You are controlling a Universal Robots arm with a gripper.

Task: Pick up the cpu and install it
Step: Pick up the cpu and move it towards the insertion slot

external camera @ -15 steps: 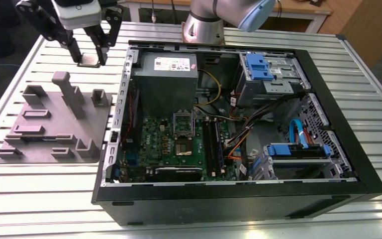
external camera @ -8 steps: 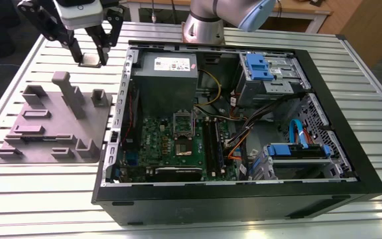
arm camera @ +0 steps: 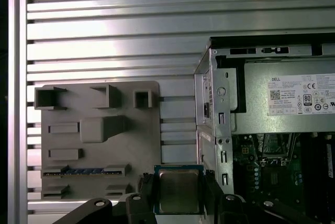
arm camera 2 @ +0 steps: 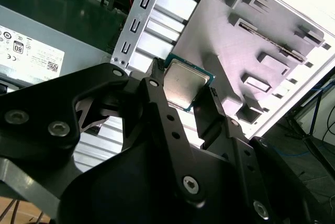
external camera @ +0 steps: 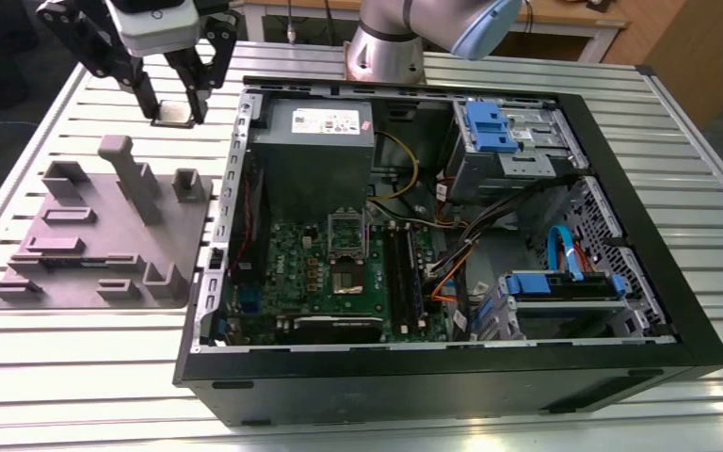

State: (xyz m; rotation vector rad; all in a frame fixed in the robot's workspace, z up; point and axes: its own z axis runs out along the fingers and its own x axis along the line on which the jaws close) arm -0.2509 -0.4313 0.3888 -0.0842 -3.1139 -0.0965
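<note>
Holding the cpu (arm camera: 179,191) aloft, pinched edgewise between the jaws of the gripper (external camera: 176,105), over the slatted table (external camera: 86,377) at the exterior view's far left, between fixture plate (external camera: 86,235) and computer case (external camera: 462,386); seemingly calling for keeping it level and firmly gripped.

Silvery cpu (arm camera: 178,191) with teal rim, black gripper (external camera: 177,105), grey tray (external camera: 86,240), green motherboard (external camera: 289,282), ribbed silver table (external camera: 86,377)

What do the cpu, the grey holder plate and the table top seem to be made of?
The cpu top looks like brushed metal, dull silver sheen, with a greenish board rim. The grey holder plate is probably matte plastic: uniform, no glare. The table top seems aluminium: bright ribbed slats reflecting light.
</note>
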